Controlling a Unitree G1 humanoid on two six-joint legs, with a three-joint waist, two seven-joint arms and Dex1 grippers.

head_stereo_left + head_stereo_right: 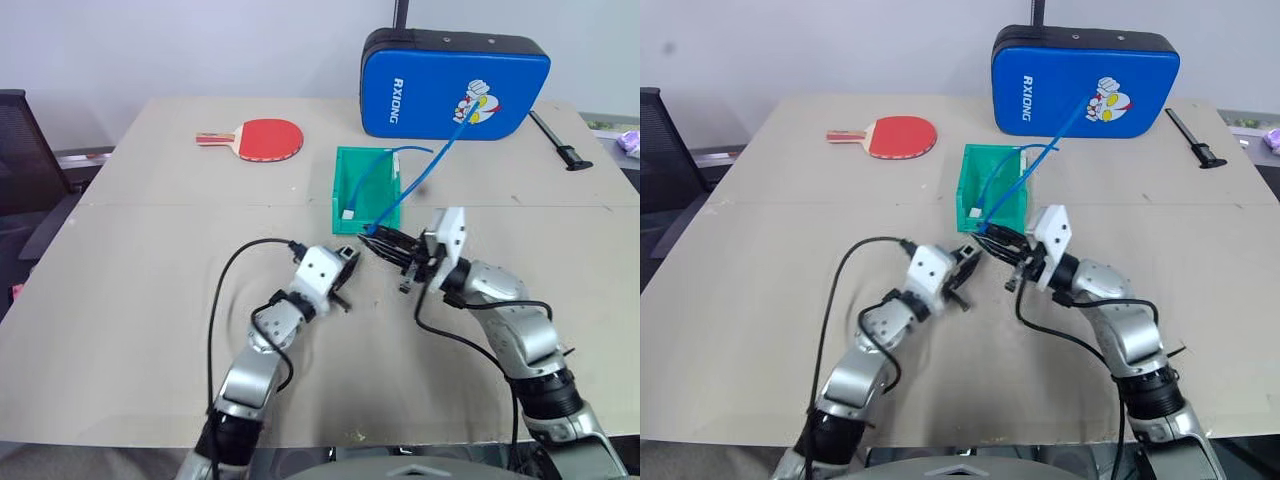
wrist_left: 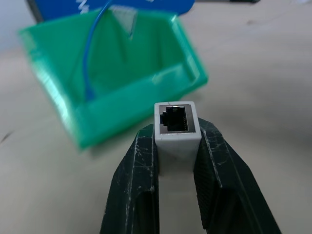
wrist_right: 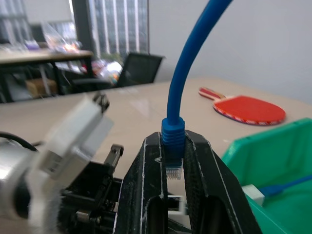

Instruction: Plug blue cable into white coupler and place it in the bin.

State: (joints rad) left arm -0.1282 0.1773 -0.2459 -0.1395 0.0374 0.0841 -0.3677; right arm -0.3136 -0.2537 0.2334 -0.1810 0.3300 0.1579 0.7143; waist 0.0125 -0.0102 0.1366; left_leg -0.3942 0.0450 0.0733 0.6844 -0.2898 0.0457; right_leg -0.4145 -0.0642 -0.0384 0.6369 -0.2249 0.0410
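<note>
My left gripper is shut on the white coupler, whose dark socket faces the wrist camera. My right gripper is shut on the blue cable just behind its clear plug. The rest of that cable arcs up and away to the right. In the head views the left gripper and right gripper face each other a short way apart, just in front of the green bin. Plug and coupler are apart.
Inside the bin lies another blue cable with a white end. Behind the bin stands a blue pad. A red paddle lies at the back left and a black tool at the back right. A chair is left of the table.
</note>
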